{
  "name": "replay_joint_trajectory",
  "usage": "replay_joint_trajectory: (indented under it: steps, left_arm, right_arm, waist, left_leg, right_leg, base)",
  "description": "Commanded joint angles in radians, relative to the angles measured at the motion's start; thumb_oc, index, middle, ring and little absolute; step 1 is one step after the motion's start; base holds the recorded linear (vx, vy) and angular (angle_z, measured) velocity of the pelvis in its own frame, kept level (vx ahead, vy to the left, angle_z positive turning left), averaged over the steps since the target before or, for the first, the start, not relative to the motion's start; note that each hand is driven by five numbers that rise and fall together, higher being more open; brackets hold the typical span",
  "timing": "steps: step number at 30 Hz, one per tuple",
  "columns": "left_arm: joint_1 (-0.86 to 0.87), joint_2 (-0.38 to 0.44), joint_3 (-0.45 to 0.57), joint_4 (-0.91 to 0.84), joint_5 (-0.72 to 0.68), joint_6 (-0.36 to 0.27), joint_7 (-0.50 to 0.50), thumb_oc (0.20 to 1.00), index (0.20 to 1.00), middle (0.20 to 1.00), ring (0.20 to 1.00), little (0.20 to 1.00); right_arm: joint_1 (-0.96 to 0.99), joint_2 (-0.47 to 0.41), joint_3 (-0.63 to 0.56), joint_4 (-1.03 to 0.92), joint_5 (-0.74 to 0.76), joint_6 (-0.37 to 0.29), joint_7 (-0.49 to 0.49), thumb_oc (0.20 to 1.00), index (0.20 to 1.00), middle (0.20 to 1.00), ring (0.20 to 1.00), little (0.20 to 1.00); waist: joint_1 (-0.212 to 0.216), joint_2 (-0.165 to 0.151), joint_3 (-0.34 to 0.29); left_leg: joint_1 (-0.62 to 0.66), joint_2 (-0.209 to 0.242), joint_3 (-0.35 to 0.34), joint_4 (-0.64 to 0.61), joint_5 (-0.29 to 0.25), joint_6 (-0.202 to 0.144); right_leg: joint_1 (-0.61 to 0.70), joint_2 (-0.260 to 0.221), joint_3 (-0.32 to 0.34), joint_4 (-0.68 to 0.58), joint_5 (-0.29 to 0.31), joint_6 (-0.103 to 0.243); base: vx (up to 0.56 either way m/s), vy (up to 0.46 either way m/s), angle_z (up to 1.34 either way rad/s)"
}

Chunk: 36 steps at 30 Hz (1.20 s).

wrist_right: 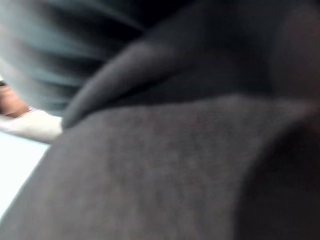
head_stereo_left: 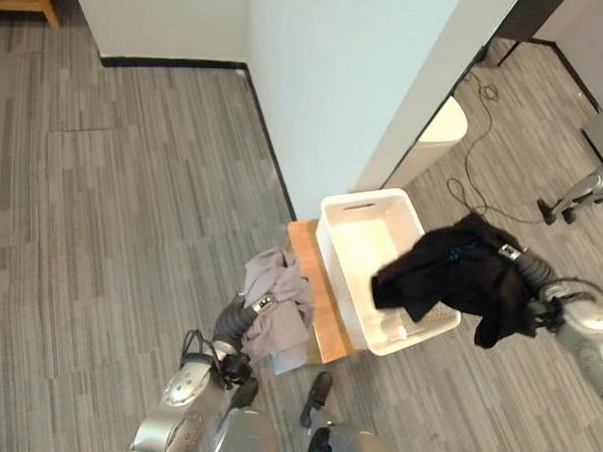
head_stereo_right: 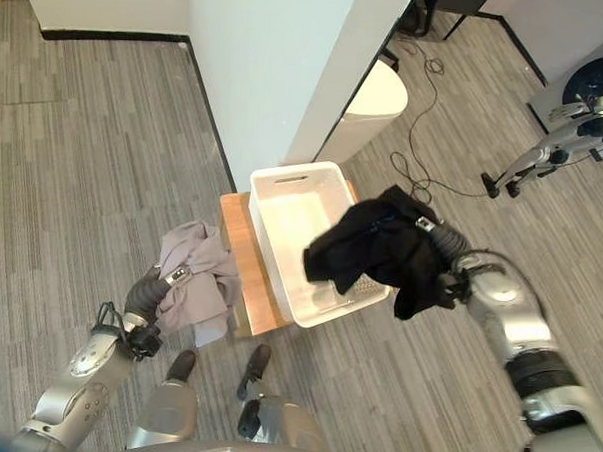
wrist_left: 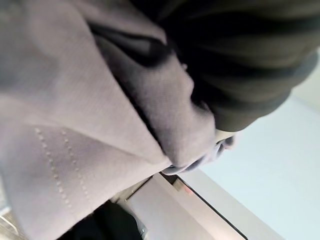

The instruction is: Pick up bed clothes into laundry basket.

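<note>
- White laundry basket [head_stereo_left: 353, 235] on a wooden tabletop [head_stereo_left: 317, 287], white wall [head_stereo_left: 338, 77] at 12 o'clock.
- Black garment [head_stereo_left: 450, 271] draped over right robot hand [head_stereo_left: 508, 252], overhanging the basket's 3 o'clock rim; grip cannot be told.
- Grey garment [head_stereo_left: 276, 300] hides left robot hand [head_stereo_left: 262, 304] at 9 o'clock; grip unclear.

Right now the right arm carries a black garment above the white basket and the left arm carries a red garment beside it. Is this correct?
Not quite: the garment at the left arm is grey, not red, as the left eye view shows. The rest stands: the black garment hangs from the right arm over the edge of the white basket, and the grey one is beside the basket.
</note>
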Motion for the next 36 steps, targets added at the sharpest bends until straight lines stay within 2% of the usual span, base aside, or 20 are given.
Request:
replay_joint_trajectory:
  steps: [1,4,5,6,7,12,18,23,27,35,36]
  left_arm:
    - [-0.039,0.009,-0.015,-0.103,0.012,-0.042,-0.003,0.2,0.2,0.2,0.2,0.2]
    - [-0.045,0.003,-0.02,-0.092,0.02,-0.042,0.005,0.2,0.2,0.2,0.2,0.2]
    - [-0.044,0.006,-0.023,-0.088,0.025,-0.041,0.002,0.2,0.2,0.2,0.2,0.2]
    - [-0.039,0.009,-0.024,-0.088,0.027,-0.041,0.002,0.2,0.2,0.2,0.2,0.2]
    - [-0.031,0.015,-0.013,-0.084,0.032,-0.043,-0.001,0.2,0.2,0.2,0.2,0.2]
    - [-0.037,0.021,-0.034,-0.09,0.021,-0.05,-0.002,0.2,0.2,0.2,0.2,0.2]
    - [-0.11,0.009,-0.069,-0.074,0.019,-0.066,0.025,0.2,0.2,0.2,0.2,0.2]
    - [-0.14,-0.009,-0.081,-0.071,0.03,-0.073,0.039,0.2,0.2,0.2,0.2,0.2]
    - [-0.148,-0.016,-0.082,-0.071,0.034,-0.077,0.039,0.2,0.2,0.2,0.2,0.2]
    - [-0.152,-0.019,-0.076,-0.063,0.04,-0.084,0.036,0.2,0.2,0.2,0.2,0.2]
    - [-0.153,-0.019,-0.075,-0.063,0.042,-0.084,0.037,0.2,0.2,0.2,0.2,0.2]
  right_arm:
    - [-0.226,0.0,0.053,0.138,-0.129,-0.021,-0.062,0.2,0.2,0.2,0.2,0.2]
    - [-0.351,0.025,0.117,0.28,-0.252,-0.009,-0.078,0.2,0.2,0.2,0.2,0.2]
    - [-0.413,0.015,0.177,0.322,-0.343,-0.006,-0.065,0.2,0.2,0.2,0.2,0.2]
    - [-0.48,-0.005,0.237,0.348,-0.453,0.002,-0.083,0.2,0.2,0.2,0.2,0.2]
    - [-0.596,-0.046,0.388,0.302,-0.699,0.001,-0.083,0.2,0.2,0.2,0.2,0.2]
    - [-0.71,0.008,0.427,0.419,-0.837,0.005,-0.12,0.2,0.2,0.2,0.2,0.2]
    - [-0.849,0.156,0.436,0.564,-0.81,-0.006,-0.162,0.2,0.2,0.2,0.2,0.2]
    - [-0.854,0.235,0.465,0.603,-0.837,-0.009,-0.155,0.2,0.2,0.2,0.2,0.2]
    - [-0.804,0.258,0.477,0.629,-0.889,-0.008,-0.135,0.2,0.2,0.2,0.2,0.2]
    - [-0.742,0.238,0.462,0.641,-0.926,-0.005,-0.128,0.2,0.2,0.2,0.2,0.2]
    - [-0.733,0.236,0.454,0.655,-0.927,-0.003,-0.129,0.366,0.366,0.366,0.366,0.366]
  waist:
    - [0.047,0.077,0.004]
    - [0.06,0.085,0.014]
    - [0.065,0.086,0.017]
    - [0.07,0.088,0.02]
    - [0.071,0.086,0.02]
    - [0.072,0.092,0.009]
    - [0.066,0.096,0.011]
    - [0.057,0.094,0.016]
    - [0.049,0.098,0.022]
    - [0.036,0.112,0.027]
    - [0.034,0.116,0.027]
  left_leg:
    - [-0.016,0.013,0.029,-0.141,0.139,0.031]
    - [-0.029,0.012,0.019,-0.142,0.145,0.031]
    - [-0.031,0.011,0.018,-0.142,0.146,0.031]
    - [-0.032,0.014,0.019,-0.142,0.144,0.03]
    - [-0.042,0.015,0.02,-0.144,0.149,0.031]
    - [-0.046,0.012,0.018,-0.147,0.147,0.033]
    - [-0.049,0.009,0.025,-0.147,0.147,0.034]
    - [-0.047,0.008,0.031,-0.148,0.144,0.036]
    - [-0.05,0.006,0.037,-0.148,0.143,0.039]
    - [-0.058,0.003,0.044,-0.15,0.144,0.04]
    - [-0.059,0.002,0.045,-0.151,0.144,0.04]
  right_leg:
    - [0.057,-0.008,-0.011,0.016,-0.09,0.032]
    - [0.047,-0.007,-0.016,0.014,-0.086,0.032]
    - [0.044,-0.006,-0.015,0.014,-0.085,0.032]
    - [0.043,-0.003,-0.011,0.014,-0.086,0.032]
    - [0.032,-0.003,-0.007,0.014,-0.083,0.034]
    - [0.029,-0.005,-0.006,0.013,-0.085,0.034]
    - [0.023,-0.008,0.004,0.014,-0.082,0.033]
    - [0.019,-0.007,0.015,0.016,-0.079,0.032]
    - [0.012,-0.008,0.023,0.017,-0.076,0.032]
    - [-0.003,-0.011,0.03,0.016,-0.069,0.034]
    - [-0.004,-0.011,0.032,0.015,-0.07,0.035]
  base:
    - [-0.05,0.0,0.08]
    - [-0.02,0.01,0.16]
    - [-0.02,0.02,0.11]
    - [-0.04,0.038,0.01]
    - [0.0,0.0,0.0]
    - [0.0,0.015,0.01]
    - [-0.01,0.006,0.02]
    - [-0.01,0.006,-0.03]
    - [-0.01,0.002,-0.03]
    - [0.0,0.001,0.0]
    - [0.0,0.006,-0.04]
